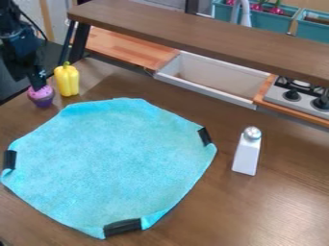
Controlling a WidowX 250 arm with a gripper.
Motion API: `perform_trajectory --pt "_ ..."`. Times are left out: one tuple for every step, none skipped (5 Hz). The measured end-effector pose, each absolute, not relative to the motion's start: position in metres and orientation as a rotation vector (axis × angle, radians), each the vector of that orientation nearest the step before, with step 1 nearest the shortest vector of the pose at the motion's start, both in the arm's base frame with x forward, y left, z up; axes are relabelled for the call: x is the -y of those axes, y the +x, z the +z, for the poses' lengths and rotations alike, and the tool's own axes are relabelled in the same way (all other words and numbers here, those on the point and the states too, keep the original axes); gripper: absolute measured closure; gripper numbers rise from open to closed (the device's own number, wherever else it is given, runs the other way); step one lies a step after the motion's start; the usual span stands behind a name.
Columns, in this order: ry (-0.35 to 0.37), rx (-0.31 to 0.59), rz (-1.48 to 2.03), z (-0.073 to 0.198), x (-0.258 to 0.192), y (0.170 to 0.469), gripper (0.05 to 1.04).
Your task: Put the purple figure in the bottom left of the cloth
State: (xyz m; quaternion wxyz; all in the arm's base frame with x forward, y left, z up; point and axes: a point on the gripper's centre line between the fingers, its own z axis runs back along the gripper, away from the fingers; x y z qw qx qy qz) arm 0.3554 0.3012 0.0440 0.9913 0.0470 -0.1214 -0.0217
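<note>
The black gripper [38,84] hangs down at the upper left, its lower end right at the top of the purple figure. That purple figure [42,97] looks like a small cupcake with a pink-purple top and a darker base. It is upright at the table's left side, off the cloth, beyond the cloth's upper left edge. The light blue cloth [112,161] lies spread over the left and middle of the table, with black strips on parts of its edge.
A yellow pepper [67,80] stands just right of the purple figure. Right of the cloth is a white, silver-topped shaker [248,151]. A raised brown shelf [206,36] crosses the back, above a white sink [212,79] and a stove [298,94].
</note>
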Motion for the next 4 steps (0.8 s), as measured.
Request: perform_trajectory --pt "0.040 0.279 -0.052 0.038 -0.299 0.360 0.083" --pt "0.043 0.314 -0.046 0.045 -0.302 0.368 0.083" --pt "0.029 0.302 -0.031 0.034 -0.304 0.370 0.083" --pt "0.047 0.300 -0.021 0.038 -0.307 0.371 0.083"
